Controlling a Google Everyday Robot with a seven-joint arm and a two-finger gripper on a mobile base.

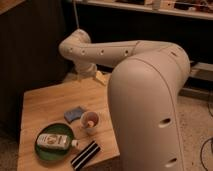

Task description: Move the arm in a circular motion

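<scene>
The off-white arm [145, 100] fills the right of the camera view, its thick elbow segment closest to me. A tubular segment with dark screw holes [102, 51] runs left to a rounded joint [75, 46], then bends down. The gripper [101, 77] shows only as a pale yellowish tip behind the arm, above the far edge of the wooden table [47, 102]. It holds nothing that I can see.
On the table are a blue sponge [75, 114], a small cup [91, 120], a green plate [44, 151] with a white bottle [53, 141] lying on it, and a black striped bar [85, 155] at the front edge. Dark cabinets stand behind.
</scene>
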